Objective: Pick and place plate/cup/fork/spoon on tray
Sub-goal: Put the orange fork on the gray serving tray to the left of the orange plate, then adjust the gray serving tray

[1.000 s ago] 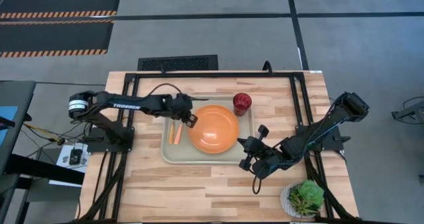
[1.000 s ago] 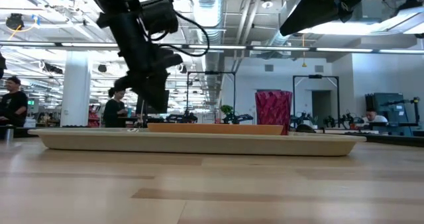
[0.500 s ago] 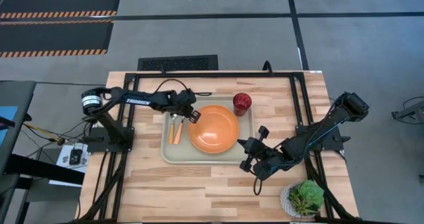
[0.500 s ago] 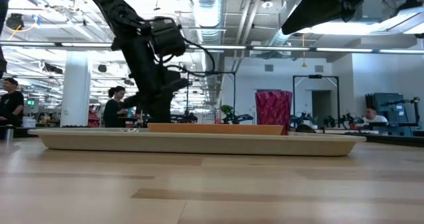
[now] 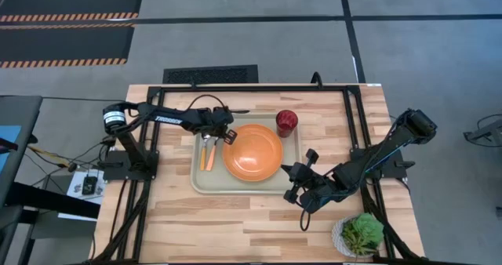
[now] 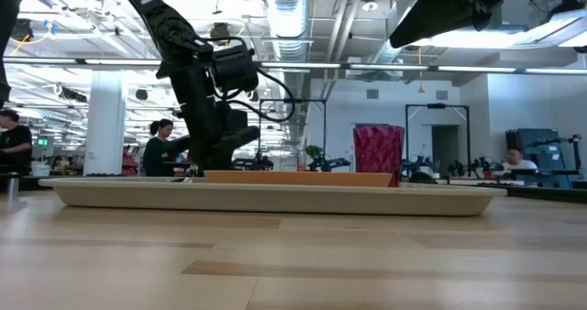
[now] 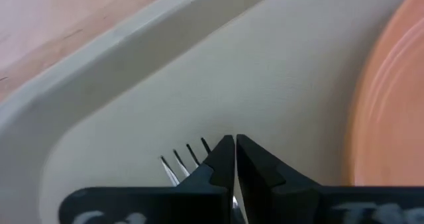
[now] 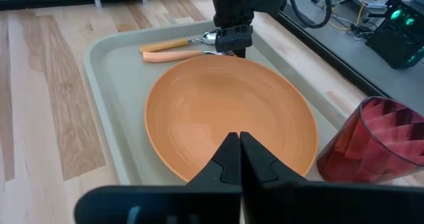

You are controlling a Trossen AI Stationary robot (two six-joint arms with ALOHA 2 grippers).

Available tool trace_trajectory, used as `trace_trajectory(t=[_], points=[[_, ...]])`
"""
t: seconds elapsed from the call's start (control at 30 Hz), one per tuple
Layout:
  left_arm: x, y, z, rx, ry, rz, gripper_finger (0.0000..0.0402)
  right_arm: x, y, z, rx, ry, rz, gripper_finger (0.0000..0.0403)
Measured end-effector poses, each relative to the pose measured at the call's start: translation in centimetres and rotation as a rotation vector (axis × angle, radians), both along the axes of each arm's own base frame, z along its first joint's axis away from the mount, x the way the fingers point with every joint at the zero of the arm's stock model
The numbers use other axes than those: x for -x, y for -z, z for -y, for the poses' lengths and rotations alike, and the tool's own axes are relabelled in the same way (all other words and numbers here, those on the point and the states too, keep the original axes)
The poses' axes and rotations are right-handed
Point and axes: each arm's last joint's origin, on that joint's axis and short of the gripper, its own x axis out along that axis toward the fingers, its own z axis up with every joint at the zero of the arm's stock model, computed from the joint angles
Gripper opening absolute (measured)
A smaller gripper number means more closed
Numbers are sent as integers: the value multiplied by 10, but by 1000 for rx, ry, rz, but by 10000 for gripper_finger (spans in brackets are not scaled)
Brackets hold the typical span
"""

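The orange plate [image 5: 252, 152] lies on the grey-green tray [image 5: 198, 179]. The fork [image 5: 211, 154] and the spoon [image 5: 203, 154] lie side by side on the tray left of the plate, their metal ends toward the far edge. The dark-red cup [image 5: 286, 122] stands at the tray's far right corner; whether it is inside the rim, I cannot tell. My left gripper [image 5: 228, 138] is shut, its tips low over the tray at the fork's tines [image 7: 182, 161]. My right gripper [image 5: 287, 171] is shut and empty at the plate's near right edge. My left gripper points its shut fingertips [image 7: 225, 151] down at the tray, right beside the fork's tines [image 7: 177, 164] on the side toward the plate. I cannot tell whether they touch the fork or the tray.
A white pot with a green plant [image 5: 361, 235] stands at the table's near right corner. Bare wood lies along the near edge and right of the tray. The low view shows people in the room behind the table.
My left gripper has come down toward the tray at the utensils' metal ends and has moved a little toward the far edge, closing as it went. The fork, spoon, plate and cup lie as before.
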Motion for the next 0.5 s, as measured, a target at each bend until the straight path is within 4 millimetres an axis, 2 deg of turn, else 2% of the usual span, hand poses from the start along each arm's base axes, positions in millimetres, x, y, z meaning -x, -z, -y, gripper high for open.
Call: trace_trajectory(t=[0.37,0.5], points=[[0,0,0,-11,-12,-2,5,0,0,0,-1,0,2,6],[2,-12,0,-32,15,22,5,0,0,0,-1,-2,4,4]])
